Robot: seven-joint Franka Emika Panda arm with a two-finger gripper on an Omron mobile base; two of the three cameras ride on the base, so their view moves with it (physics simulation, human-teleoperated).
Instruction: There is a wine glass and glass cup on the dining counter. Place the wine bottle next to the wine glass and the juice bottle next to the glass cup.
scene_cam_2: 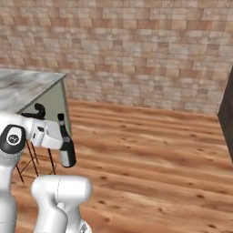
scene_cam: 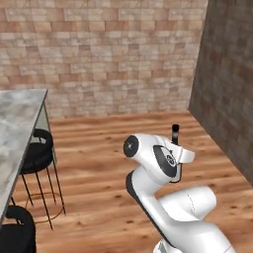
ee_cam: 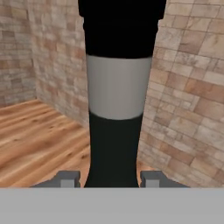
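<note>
My gripper (ee_cam: 111, 177) pinches the wine bottle (scene_cam_2: 67, 148), carried upright over the floor. It isn't on the desk (scene_cam: 17, 123) yet; I judge both placements remain.

Wine bottle (ee_cam: 118, 87): dark glossy body, matt pale label. Worktop (scene_cam: 17, 123): polished veined marble. Floor (scene_cam_2: 150, 154): wood planks w/ sheen. Walls (scene_cam: 108, 54): rough brick.

We see two black stools (scene_cam: 37, 148) standing on the wooden floor (scene_cam: 108, 148), which runs back to a brick wall (scene_cam: 113, 54); a darker wall (scene_cam: 227, 84) meets the brick wall's right end
</note>
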